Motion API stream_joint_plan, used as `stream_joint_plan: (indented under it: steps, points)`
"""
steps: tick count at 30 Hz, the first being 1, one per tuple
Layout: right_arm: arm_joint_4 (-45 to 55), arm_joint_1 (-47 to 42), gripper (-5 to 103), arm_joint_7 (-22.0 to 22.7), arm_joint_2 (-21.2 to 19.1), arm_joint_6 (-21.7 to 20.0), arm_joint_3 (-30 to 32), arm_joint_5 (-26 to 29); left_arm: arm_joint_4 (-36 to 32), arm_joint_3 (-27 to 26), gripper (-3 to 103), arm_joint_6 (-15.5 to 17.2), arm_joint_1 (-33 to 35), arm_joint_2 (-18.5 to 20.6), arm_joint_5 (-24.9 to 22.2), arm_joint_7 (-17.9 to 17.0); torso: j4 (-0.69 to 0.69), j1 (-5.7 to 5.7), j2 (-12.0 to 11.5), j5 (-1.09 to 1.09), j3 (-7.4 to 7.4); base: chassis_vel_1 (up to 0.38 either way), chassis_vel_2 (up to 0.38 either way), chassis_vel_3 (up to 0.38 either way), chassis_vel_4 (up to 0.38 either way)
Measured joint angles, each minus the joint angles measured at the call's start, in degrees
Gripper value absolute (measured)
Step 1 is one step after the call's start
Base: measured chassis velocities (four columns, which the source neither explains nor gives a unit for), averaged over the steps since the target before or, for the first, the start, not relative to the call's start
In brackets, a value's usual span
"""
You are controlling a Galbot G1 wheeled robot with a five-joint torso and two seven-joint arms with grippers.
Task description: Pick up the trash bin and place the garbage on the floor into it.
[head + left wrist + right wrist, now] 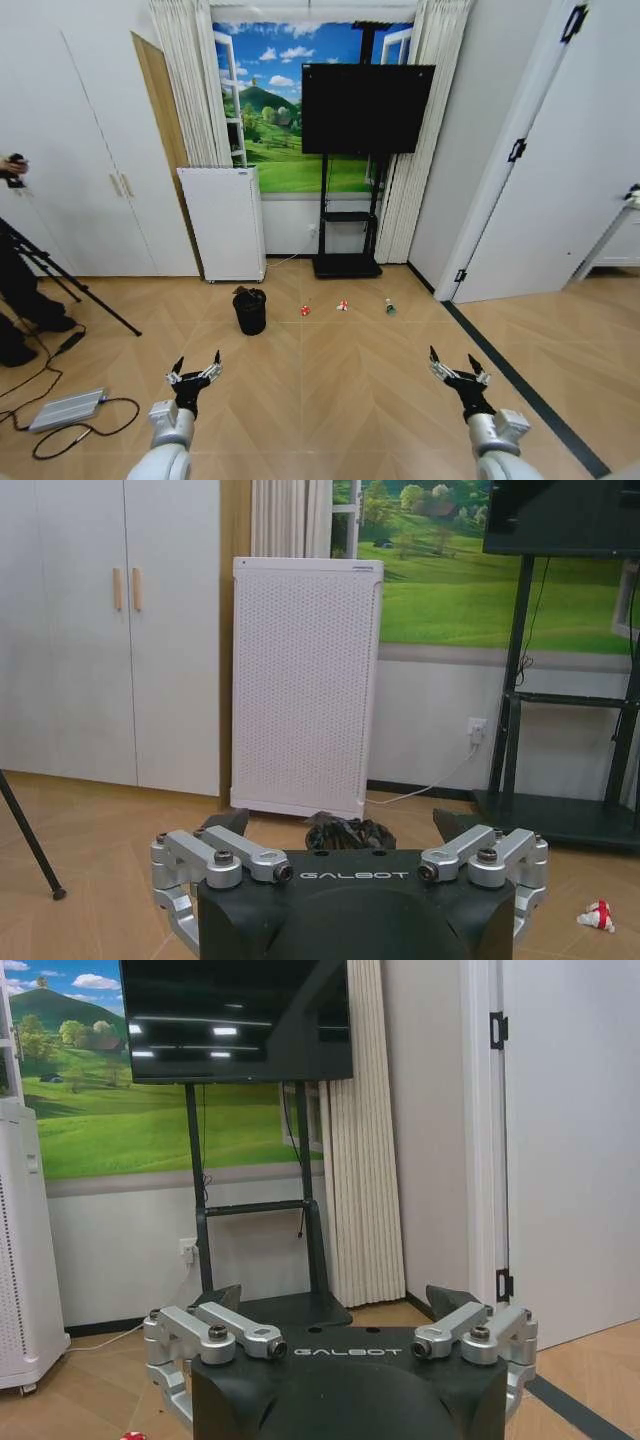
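The trash bin (pixel 250 310), small, round and black with a glossy bag liner, stands on the wood floor ahead and slightly left. To its right the garbage lies in a row: a red can-like piece (pixel 305 311), a red-and-white wrapper (pixel 342 305) and a small green bottle (pixel 390 306). My left gripper (pixel 197 367) hovers open well short of the bin; in the left wrist view the liner's top (pixel 345 832) peeks between the fingers of this gripper (pixel 340 817), and the wrapper (pixel 597 915) lies off to one side. My right gripper (pixel 458 367) (pixel 332 1292) is open and holds nothing.
A tall white perforated appliance (pixel 223 222) stands against the wall behind the bin, beside a TV on a black stand (pixel 366 108). A tripod (pixel 60 275), a person and a grey box with cables (pixel 68 408) occupy the left floor. Doors and a dark floor strip (pixel 520 385) run along the right.
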Motion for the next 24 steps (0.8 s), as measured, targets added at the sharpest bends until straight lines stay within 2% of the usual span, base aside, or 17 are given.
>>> stream_joint_plan:
  steps: [7,11,12,16,22,24]
  points:
    - [0.0,-0.6,100,-1.2,0.3,0.6,0.0,-0.2,-0.3,0.0,100,-0.1,0.4,-0.1,0.2,0.0,0.0,0.0,0.0,0.0,0.0,0.0,0.0,0.0,0.0]
    - [-0.8,0.3,100,-0.3,0.3,0.4,-0.5,0.1,-0.3,0.4,100,-0.1,0.5,-0.2,0.5,0.1,0.0,0.0,0.0,0.0,0.0,0.0,0.0,0.0,0.0]
    - [-1.0,0.7,103,-0.1,0.3,0.2,-0.5,0.2,-0.3,0.5,100,-0.1,0.5,-0.2,0.6,0.1,0.0,0.0,0.0,0.0,0.0,0.0,0.0,0.0,0.0]
    - [-1.1,1.3,94,0.3,0.0,-0.5,-0.6,0.5,-0.3,0.8,100,-0.1,0.7,-0.2,0.9,0.2,0.0,-0.01,0.0,0.0,-0.01,-0.025,0.026,0.024,-0.017]
    - [-1.2,1.1,90,0.8,0.0,-0.5,-0.5,0.5,0.1,0.8,100,-0.2,0.8,-0.4,1.0,0.2,0.0,-0.02,0.0,0.0,-0.01,-0.109,0.115,0.116,-0.115]
    - [-1.2,1.0,92,0.8,0.0,-0.5,-0.4,0.5,0.1,0.8,100,-0.2,0.7,-0.4,1.0,0.2,0.0,-0.02,0.0,0.0,-0.01,-0.162,0.173,0.176,-0.174]
